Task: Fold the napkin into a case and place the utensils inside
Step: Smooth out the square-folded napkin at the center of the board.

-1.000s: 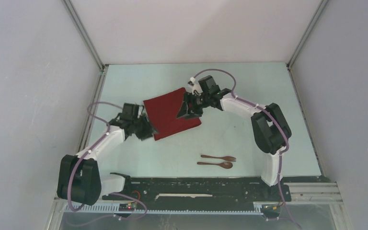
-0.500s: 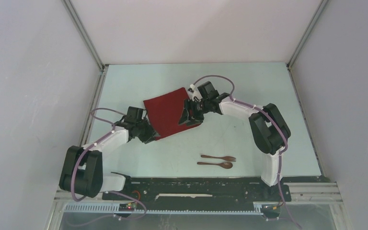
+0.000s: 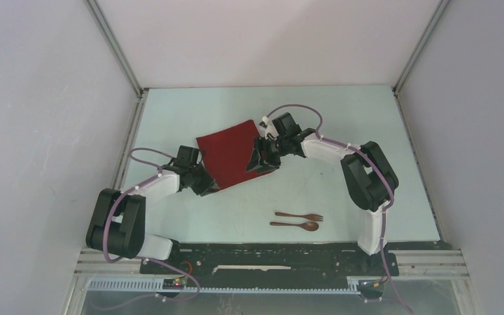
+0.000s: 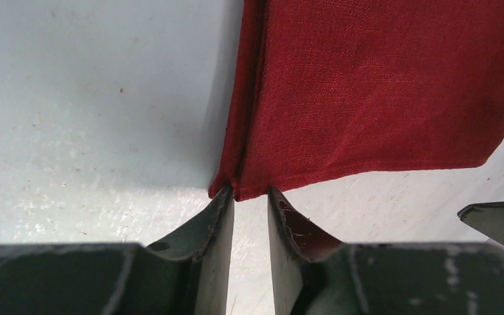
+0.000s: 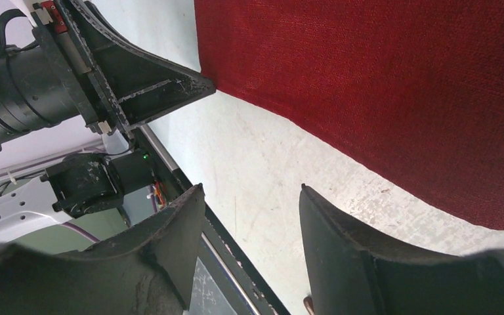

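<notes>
The dark red napkin (image 3: 226, 154) lies folded flat in the middle of the table, with doubled layers along its left edge (image 4: 380, 85). My left gripper (image 3: 209, 186) sits low at its near-left corner, and that corner just reaches between the tips (image 4: 249, 191). The jaws stand a narrow gap apart and the table shows between them. My right gripper (image 3: 260, 162) hovers open over the napkin's right edge (image 5: 380, 85), with bare table between its fingers (image 5: 251, 188). The fork (image 3: 300, 216) and the spoon (image 3: 295, 225) lie side by side near the front, apart from both grippers.
White walls and metal frame posts (image 3: 119, 56) enclose the table on three sides. A black base rail (image 3: 269, 252) runs along the near edge. The left gripper's finger (image 5: 157, 85) shows in the right wrist view, close to the napkin's corner.
The left arm has come down at the napkin's near-left corner, and its jaws have narrowed. The right gripper has shifted slightly toward the front.
</notes>
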`<state>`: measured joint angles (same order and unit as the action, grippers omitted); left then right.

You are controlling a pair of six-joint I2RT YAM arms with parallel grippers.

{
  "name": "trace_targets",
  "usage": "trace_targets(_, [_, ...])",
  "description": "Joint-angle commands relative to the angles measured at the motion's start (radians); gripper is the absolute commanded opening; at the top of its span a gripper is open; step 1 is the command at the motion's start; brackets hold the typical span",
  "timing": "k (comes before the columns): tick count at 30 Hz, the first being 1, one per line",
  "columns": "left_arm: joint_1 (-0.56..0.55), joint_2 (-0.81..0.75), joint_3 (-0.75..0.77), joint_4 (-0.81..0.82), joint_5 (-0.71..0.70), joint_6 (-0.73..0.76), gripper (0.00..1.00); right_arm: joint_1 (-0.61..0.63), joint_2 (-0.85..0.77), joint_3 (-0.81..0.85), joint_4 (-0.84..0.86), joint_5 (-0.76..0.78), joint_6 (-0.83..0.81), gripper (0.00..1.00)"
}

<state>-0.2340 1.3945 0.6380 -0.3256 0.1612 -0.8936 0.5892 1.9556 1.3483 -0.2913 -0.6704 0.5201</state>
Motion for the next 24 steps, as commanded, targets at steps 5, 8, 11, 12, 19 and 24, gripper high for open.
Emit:
trace_targets(5, [-0.01, 0.027, 0.05, 0.048, 0.005, 0.0, 0.26, -0.005, -0.024, -0.002, 0.043, -0.015, -0.011, 0.62])
trace_targets(8, [-0.01, 0.032, 0.056, 0.048, 0.008, 0.008, 0.22, -0.005, -0.021, -0.002, 0.044, -0.017, -0.012, 0.62])
trace_targets(11, [-0.011, 0.018, 0.056, 0.038, -0.002, 0.013, 0.11, -0.003, -0.019, -0.001, 0.045, -0.023, -0.01, 0.62])
trace_targets(12, [-0.013, 0.009, 0.058, 0.031, -0.011, 0.016, 0.1, -0.003, -0.018, -0.003, 0.047, -0.023, -0.011, 0.61])
trace_targets(19, [-0.013, -0.053, 0.045, -0.002, -0.032, 0.029, 0.0, -0.003, -0.011, -0.002, 0.051, -0.023, -0.008, 0.61])
trace_targets(24, [-0.013, -0.078, 0.032, -0.012, -0.044, 0.032, 0.0, -0.003, -0.005, -0.002, 0.051, -0.022, -0.007, 0.61])
